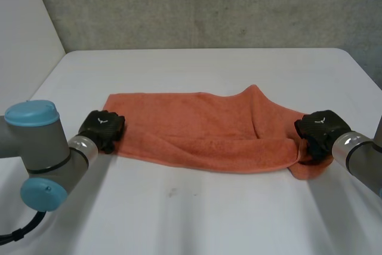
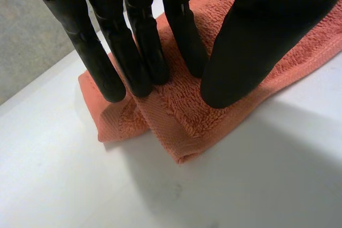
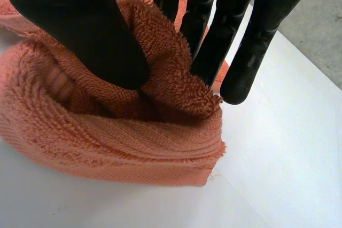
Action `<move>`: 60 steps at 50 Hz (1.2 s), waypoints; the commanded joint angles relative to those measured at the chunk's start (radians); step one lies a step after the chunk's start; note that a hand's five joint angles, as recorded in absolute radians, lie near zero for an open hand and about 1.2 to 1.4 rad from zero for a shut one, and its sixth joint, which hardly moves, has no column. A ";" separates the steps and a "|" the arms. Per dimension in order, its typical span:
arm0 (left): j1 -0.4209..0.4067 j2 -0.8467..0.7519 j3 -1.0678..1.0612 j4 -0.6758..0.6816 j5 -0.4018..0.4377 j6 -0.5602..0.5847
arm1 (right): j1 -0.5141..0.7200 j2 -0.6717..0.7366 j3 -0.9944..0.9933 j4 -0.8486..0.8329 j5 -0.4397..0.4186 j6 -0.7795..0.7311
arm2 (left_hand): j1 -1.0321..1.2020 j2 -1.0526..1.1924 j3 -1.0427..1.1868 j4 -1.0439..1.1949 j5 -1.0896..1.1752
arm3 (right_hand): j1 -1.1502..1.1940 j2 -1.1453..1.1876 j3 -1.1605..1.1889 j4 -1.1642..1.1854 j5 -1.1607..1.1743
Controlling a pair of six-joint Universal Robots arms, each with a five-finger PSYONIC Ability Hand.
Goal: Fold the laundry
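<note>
Smooth white table point(image 1: 197, 213) bears a long, fuzzy orange towel point(image 1: 203, 132)

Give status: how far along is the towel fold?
Done: towel looks folded once lengthwise, doubled along its near edge. In hand: right hand pinches its right end; left hand presses straight fingers on its left end. Left: crosswise fold, flattening the bunched right end.

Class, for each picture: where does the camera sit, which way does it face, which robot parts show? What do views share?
Head view: behind the arms, looking down at the table; both arms, left hand and right hand at the ends of the towel.
Left wrist view: on that wrist, along the palm; left hand pressing a towel corner.
Right wrist view: likewise; right hand pinching a towel fold.
Shared: towel and table.
</note>
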 commanded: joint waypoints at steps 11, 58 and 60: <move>0.000 0.005 -0.003 0.002 -0.003 0.004 | 0.006 -0.002 0.002 0.000 -0.002 0.000 | -0.223 -0.225 -0.223 -0.224 -0.223 | 0.418 0.223 0.213 0.207 0.227; -0.006 -0.015 0.012 0.095 0.006 0.003 | 0.024 0.015 0.003 0.000 -0.002 -0.015 | -0.146 -0.149 -0.146 -0.148 -0.146 | 0.418 0.223 0.213 0.207 0.227; -0.006 -0.015 0.012 0.090 0.005 0.003 | 0.024 0.015 0.003 0.000 -0.002 -0.015 | -0.184 -0.187 -0.185 -0.186 -0.184 | 0.418 0.223 0.213 0.207 0.227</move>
